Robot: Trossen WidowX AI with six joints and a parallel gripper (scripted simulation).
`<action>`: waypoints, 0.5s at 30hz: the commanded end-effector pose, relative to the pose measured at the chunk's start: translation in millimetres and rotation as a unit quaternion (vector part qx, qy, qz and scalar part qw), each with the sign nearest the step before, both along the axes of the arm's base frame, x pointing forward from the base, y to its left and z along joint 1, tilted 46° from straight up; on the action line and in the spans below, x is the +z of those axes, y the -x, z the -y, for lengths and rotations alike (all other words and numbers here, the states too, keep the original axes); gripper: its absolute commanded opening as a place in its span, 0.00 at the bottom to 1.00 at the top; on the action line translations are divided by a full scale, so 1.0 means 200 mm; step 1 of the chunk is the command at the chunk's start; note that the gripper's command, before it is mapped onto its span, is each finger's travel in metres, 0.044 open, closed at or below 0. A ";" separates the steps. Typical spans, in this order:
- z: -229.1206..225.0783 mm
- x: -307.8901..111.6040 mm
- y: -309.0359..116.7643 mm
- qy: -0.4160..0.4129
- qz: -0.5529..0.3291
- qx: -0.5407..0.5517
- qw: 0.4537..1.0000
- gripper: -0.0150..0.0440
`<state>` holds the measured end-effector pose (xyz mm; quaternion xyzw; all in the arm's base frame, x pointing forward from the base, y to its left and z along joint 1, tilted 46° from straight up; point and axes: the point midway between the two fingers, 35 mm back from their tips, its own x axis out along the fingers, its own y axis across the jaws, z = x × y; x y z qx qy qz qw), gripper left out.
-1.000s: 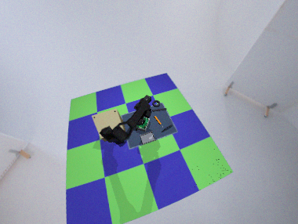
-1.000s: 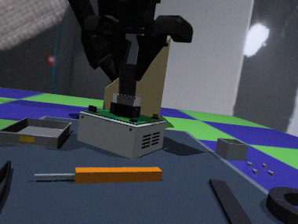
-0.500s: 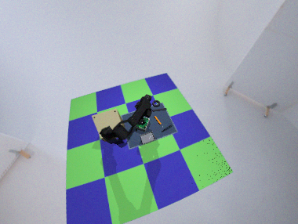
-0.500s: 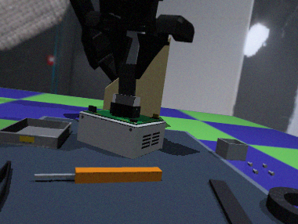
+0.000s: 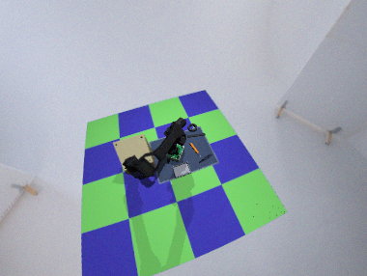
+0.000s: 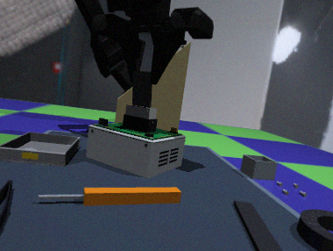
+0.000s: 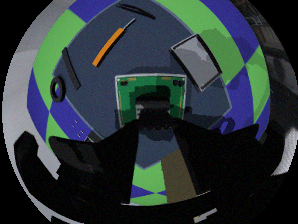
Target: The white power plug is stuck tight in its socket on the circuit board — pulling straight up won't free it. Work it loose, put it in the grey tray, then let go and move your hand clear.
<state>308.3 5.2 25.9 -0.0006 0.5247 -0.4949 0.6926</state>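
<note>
Plug's directly under the jaws, so no reach needed; what counts is its axis. White plug (image 6: 141, 112) (image 7: 140, 109) is at its socket (image 6: 139, 123), on the circuit bd (image 5: 180, 155) (image 6: 115, 127) (image 7: 128, 95) atop the pale housing (image 6: 118, 151), approx. centre of the ext. view; top view has it hidden by the arm. Gripper (image 5: 175, 149) (image 6: 142, 105) (image 7: 156, 123) comes down on it from above, jaws pinching the plug, prob. along its long axis: one finger shows on the L and one on the R in ext. view. Long axis runs L-R in both ext. and wrist frames, approx. in line w/ the bd's upper edge in wrist. Plug looks abt. level, no clear gap over the socket, so I'd call it not yet out. Next move, my guess: keep the pinch, rock it side to side along that long axis w/ a light lift, no hard straight pull. Risk: pads slip up, or bd & housing get dragged along. Grey tray (image 5: 182, 170) (image 6: 48, 158) (image 7: 197, 60) is off to one side: L in ext., upper R in wrist, just below the bd in top view. Once free, lift clear of the housing's edge, then go across that way.
</note>
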 end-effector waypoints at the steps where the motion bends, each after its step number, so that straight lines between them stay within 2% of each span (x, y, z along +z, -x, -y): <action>1: -0.04 0.08 0.03 -0.034 0.025 0.028 0.999 0.25; 9: -0.07 0.05 -0.01 0.015 -0.009 -0.003 1.000 0.25; 15: -0.10 0.08 -0.01 0.015 -0.009 -0.003 1.000 0.25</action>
